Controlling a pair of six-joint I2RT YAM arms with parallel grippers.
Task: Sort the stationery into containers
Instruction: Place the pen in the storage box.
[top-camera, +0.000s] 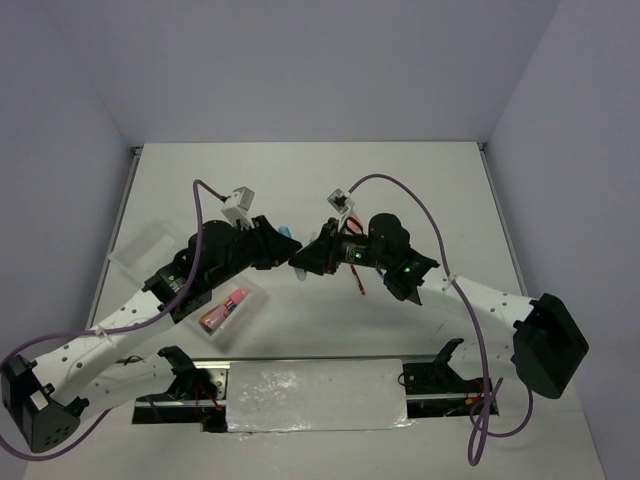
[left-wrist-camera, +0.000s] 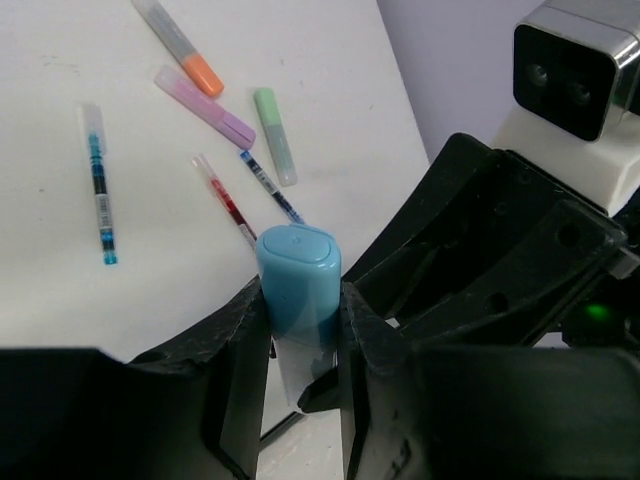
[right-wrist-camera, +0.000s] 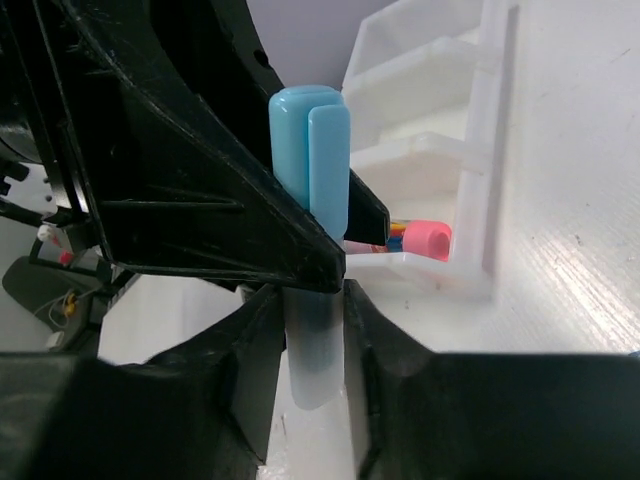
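Above the counter (left-wrist-camera: 60, 60), left hand (left-wrist-camera: 300, 335) clamps the blue-capped highlighter (left-wrist-camera: 298, 262) by its cap, right hand (right-wrist-camera: 313, 335) by its clear barrel; probably light, stiff, slick: grip squarely.

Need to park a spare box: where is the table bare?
Bare: the far strip of the white table by the back wall, and the near-centre patch between the clear plastic tray, silver foil strip and right arm. Crowded: mid-table, where left hand and right hand grip the blue-capped highlighter, thin red pen nearby.

Left arm (top-camera: 190, 270) spans the tray (top-camera: 138, 245), blocking its middle compartment.
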